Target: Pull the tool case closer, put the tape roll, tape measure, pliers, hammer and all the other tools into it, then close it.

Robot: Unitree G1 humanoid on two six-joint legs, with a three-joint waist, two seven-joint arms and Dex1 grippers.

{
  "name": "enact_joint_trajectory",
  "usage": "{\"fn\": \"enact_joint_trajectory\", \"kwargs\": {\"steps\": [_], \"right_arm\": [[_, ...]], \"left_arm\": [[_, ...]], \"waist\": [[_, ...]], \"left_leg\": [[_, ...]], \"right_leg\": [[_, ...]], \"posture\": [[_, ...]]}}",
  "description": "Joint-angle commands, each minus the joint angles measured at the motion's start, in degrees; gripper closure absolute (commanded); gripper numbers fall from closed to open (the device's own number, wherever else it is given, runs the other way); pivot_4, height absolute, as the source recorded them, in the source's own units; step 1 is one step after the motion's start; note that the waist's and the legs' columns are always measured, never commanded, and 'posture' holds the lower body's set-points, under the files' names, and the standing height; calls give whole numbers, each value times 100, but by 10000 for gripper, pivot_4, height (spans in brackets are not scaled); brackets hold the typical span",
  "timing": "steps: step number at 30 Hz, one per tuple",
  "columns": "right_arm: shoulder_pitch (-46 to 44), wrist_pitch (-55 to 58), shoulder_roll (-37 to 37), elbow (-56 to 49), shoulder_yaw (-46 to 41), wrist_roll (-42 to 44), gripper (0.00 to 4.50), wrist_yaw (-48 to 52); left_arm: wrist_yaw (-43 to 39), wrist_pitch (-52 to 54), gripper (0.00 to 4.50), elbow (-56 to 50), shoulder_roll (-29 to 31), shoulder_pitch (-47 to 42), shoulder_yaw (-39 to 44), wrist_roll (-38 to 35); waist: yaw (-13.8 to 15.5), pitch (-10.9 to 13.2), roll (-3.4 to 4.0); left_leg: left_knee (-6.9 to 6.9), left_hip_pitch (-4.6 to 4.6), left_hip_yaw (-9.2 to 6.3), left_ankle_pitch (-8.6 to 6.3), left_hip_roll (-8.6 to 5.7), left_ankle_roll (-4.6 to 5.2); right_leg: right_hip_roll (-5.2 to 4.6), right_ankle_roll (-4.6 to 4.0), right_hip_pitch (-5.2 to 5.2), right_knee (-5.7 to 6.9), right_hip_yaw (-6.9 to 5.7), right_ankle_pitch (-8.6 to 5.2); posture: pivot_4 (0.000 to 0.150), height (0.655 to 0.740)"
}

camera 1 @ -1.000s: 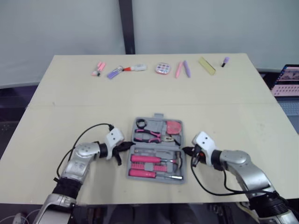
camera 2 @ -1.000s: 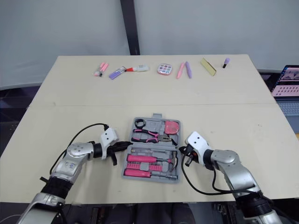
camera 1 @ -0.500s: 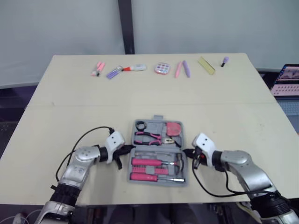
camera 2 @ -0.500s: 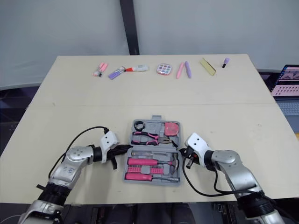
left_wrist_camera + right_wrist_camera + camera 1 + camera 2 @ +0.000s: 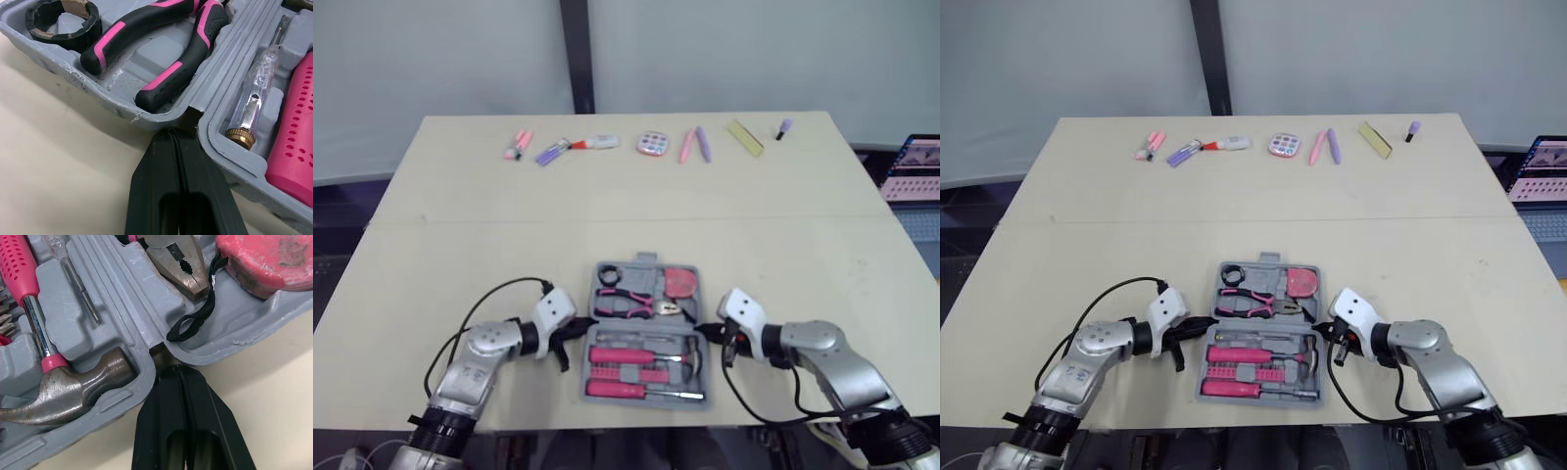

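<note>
Pale beige tabletop (image 5: 460,245) stands before a grey wall, and the open grey tool case (image 5: 83,81) lies flat on it close to the near edge, in the middle, between the two arms. In the far half of the case sit the black tape roll (image 5: 62,22), the pliers (image 5: 161,44) with black and pink handles, and the pink tape measure (image 5: 269,259), whose black cord lies beside the pliers' nose. In the near half lie the hammer (image 5: 68,387), a pink-handled screwdriver (image 5: 293,132) and a clear tester pen (image 5: 257,93). The left tool (image 5: 172,134) has its two black fingers pressed together, and their tip touches the notch at the hinge line on the left side of the case. The right tool (image 5: 171,369) is also pressed together, with its tip at the same notch on the right side, just beside the hammer head. Well apart, along the far edge of the tabletop, a row of small coloured things lies, among them a round pink one (image 5: 653,143). A laptop (image 5: 915,168) shows beyond the right edge.
</note>
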Motion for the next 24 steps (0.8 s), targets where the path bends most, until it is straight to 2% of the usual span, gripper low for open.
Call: {"fn": "enact_joint_trajectory", "kwargs": {"steps": [1,24], "right_arm": [[56,-41,-22,-273,36,109,44365,138],[111,1,-82,-359,110,136,44365,312]], "left_arm": [[-38,73,45000,-257,46,149,-54,-76],[94,319,45000,-858,261,747,129,-228]], "waist": [[0,0,0],[-5,0,0]], "left_leg": [[0,0,0,0,0,0],[-4,0,0,0,0,0]], "right_leg": [[0,0,0,0,0,0],[0,0,0,-3,0,0]], "posture": [[1500,7400],[1500,7400]]}}
